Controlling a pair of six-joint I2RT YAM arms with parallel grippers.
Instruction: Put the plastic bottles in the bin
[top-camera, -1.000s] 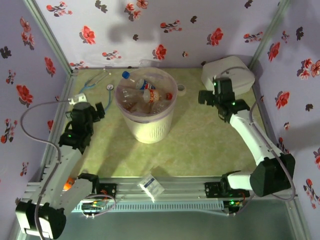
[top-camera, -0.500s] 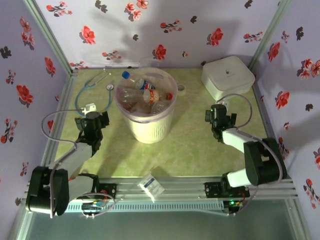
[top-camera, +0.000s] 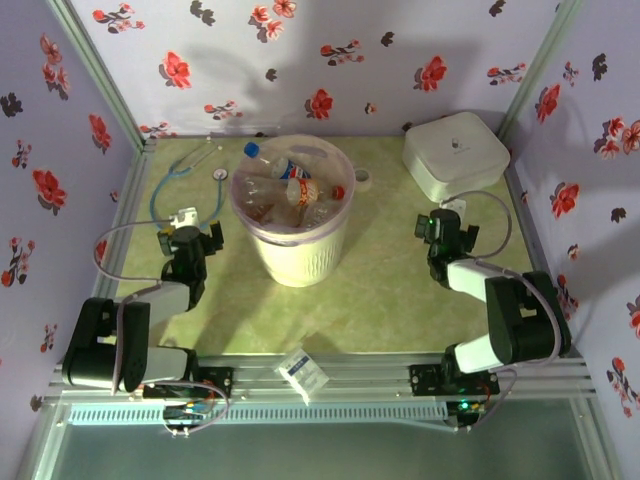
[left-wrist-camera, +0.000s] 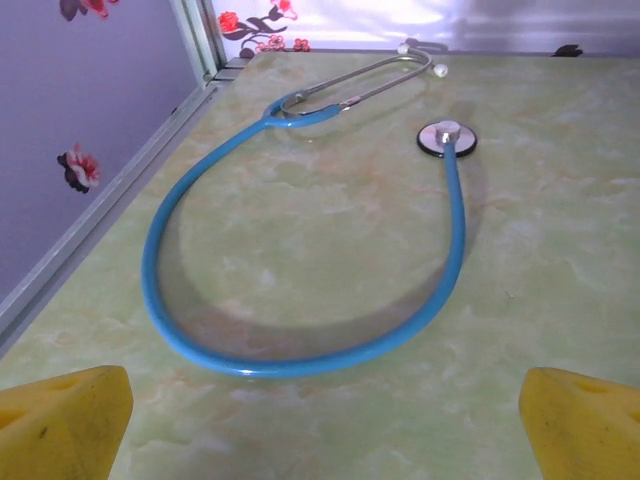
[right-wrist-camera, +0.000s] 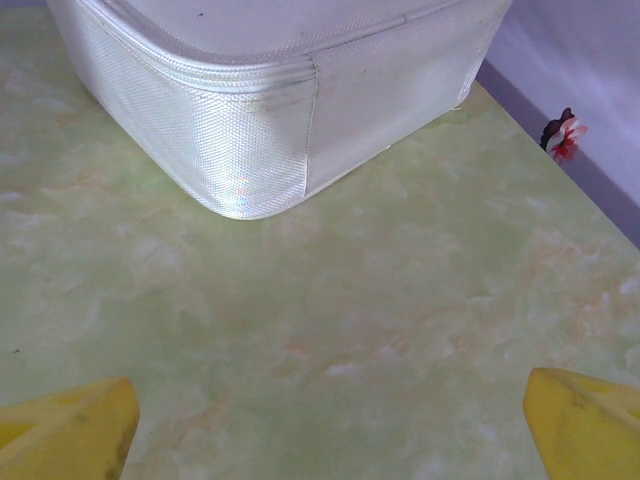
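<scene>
The bin (top-camera: 300, 255), a white ribbed wastebasket with a pinkish liner, stands mid-table. Several crushed clear plastic bottles (top-camera: 290, 190) lie inside it, and one with a blue cap (top-camera: 262, 155) leans on the far-left rim. My left gripper (top-camera: 188, 232) sits low, left of the bin, open and holding nothing. In the left wrist view its yellow fingertips (left-wrist-camera: 62, 420) stand wide apart over bare table, the left gripper (left-wrist-camera: 325, 440) facing a stethoscope. My right gripper (top-camera: 447, 222) rests right of the bin, open and holding nothing. In the right wrist view the right gripper (right-wrist-camera: 325, 430) faces a white box.
A blue stethoscope (top-camera: 160, 185) (left-wrist-camera: 300, 360) lies at the back left. A flat white rounded box (top-camera: 455, 155) (right-wrist-camera: 250, 100) occupies the back right corner. A small white ring (top-camera: 362, 180) lies just right of the bin. A white-blue packet (top-camera: 303, 372) rests on the front rail. Floral walls enclose three sides.
Both arms have folded back toward their bases and dropped low. The right gripper has drawn away from the white box. Both grippers stayed open.
</scene>
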